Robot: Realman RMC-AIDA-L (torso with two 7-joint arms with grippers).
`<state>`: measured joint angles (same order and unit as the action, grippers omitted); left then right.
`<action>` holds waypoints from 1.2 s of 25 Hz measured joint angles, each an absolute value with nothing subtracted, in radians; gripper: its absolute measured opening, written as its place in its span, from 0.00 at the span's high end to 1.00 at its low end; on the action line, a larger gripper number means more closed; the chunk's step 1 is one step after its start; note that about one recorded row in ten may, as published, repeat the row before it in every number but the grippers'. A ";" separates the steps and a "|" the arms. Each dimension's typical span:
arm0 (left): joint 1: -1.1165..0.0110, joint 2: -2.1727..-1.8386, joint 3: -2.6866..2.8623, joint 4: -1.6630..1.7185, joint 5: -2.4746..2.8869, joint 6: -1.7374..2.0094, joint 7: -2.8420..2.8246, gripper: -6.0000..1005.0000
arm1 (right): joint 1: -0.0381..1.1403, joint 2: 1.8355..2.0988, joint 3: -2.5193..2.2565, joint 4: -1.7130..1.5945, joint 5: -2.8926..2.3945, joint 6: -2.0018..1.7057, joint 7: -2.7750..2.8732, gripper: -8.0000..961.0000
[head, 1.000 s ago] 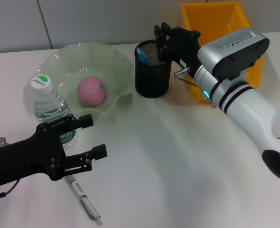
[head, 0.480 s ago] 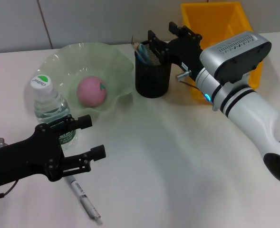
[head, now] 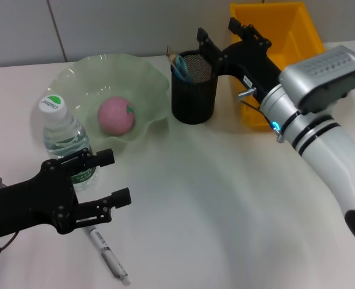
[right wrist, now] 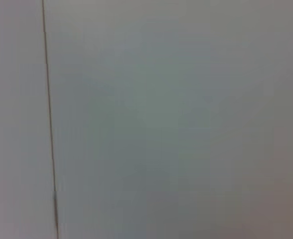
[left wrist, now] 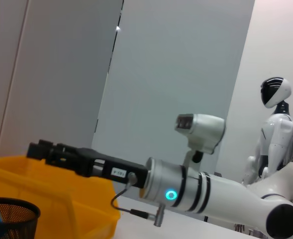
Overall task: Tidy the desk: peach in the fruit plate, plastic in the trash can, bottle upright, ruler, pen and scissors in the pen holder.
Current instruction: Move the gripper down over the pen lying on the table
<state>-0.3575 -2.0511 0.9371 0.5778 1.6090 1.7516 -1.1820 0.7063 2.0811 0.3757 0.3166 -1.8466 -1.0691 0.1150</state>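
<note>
The pen (head: 106,253) lies at the table's (head: 225,211) near edge, just under the open-fingered left gripper (head: 108,177), which is held still, while the right gripper (head: 224,37), also open, hovers above the holder (head: 193,96) near the far edge.

White desk (head: 225,211), grey wall panels (right wrist: 186,99), white humanoid figure (left wrist: 270,134) in bkgd

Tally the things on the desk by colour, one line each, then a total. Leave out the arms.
Green: 1, plate
Pink: 1, peach
Black: 1, holder
Yellow: 1, bin
Clear: 1, bottle
White: 1, pen
Total: 6
</note>
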 joint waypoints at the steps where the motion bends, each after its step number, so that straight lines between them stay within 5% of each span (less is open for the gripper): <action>1: -0.357 -2.051 0.937 0.581 1.609 1.752 -1.182 0.17 | 0.706 2.081 0.376 0.317 -1.847 -1.069 0.115 0.27; 10: -0.357 -2.048 0.940 0.597 1.613 1.757 -1.182 0.17 | 0.623 2.037 0.373 0.142 -2.249 -1.409 0.674 0.27; 21: -0.393 -2.054 0.946 0.747 1.734 1.808 -1.193 0.17 | 0.610 2.022 0.163 -0.395 -2.430 -1.886 1.213 0.27; 30: -0.477 -2.058 0.952 0.958 1.931 1.913 -1.224 0.17 | 0.593 2.024 -0.181 -0.566 -2.432 -1.922 1.372 0.27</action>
